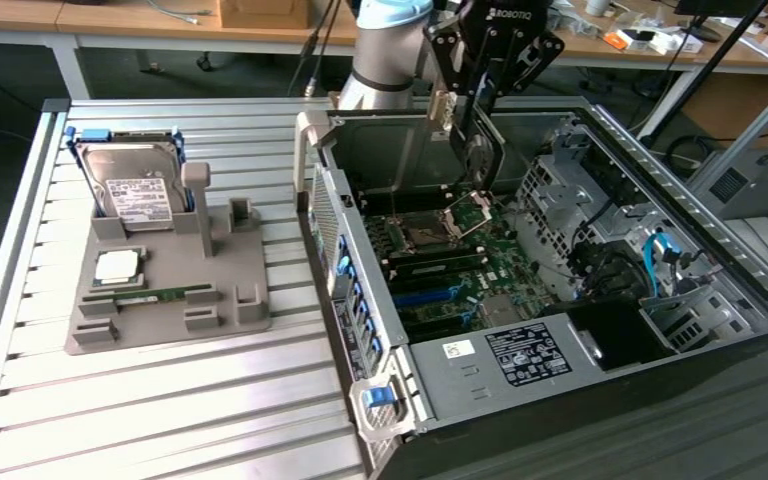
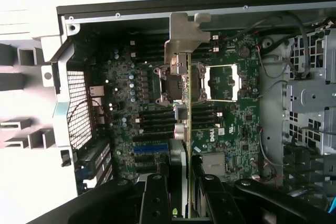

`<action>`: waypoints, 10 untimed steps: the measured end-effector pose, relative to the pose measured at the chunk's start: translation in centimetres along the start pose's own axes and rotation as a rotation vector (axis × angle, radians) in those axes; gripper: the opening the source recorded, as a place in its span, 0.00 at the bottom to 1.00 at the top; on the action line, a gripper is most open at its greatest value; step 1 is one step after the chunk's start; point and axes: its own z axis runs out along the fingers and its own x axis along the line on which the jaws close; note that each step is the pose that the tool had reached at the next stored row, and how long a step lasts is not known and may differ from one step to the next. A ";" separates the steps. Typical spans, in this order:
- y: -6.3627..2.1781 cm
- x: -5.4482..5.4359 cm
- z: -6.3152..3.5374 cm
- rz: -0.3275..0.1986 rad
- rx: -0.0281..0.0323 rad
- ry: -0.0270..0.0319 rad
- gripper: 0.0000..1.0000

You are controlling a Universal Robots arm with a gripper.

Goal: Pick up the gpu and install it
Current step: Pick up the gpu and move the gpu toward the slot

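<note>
The gpu, a thin dark card with a silver end bracket, hangs on edge inside the open computer case, above the motherboard. My gripper is shut on its upper edge. In the wrist view the gpu appears edge-on, its silver bracket pointing toward the case's rear wall, with my gripper clamped on either side of it. The card hovers over the area beside the processor socket, apart from the board.
A grey holder at the exterior view's left carries a hard drive, a processor chip and a memory stick. Drive cages and cables fill the case's right side. Blue slots lie on the board.
</note>
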 end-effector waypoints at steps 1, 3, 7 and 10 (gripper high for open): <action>0.01 -0.1 0.02 0.000 0.0001 0.0001 0.27; 0.04 -0.4 0.07 0.000 0.0005 0.0000 0.27; 0.07 -0.8 0.17 0.000 0.0004 0.0000 0.27; 0.08 -0.9 0.24 0.000 0.0006 0.0000 0.27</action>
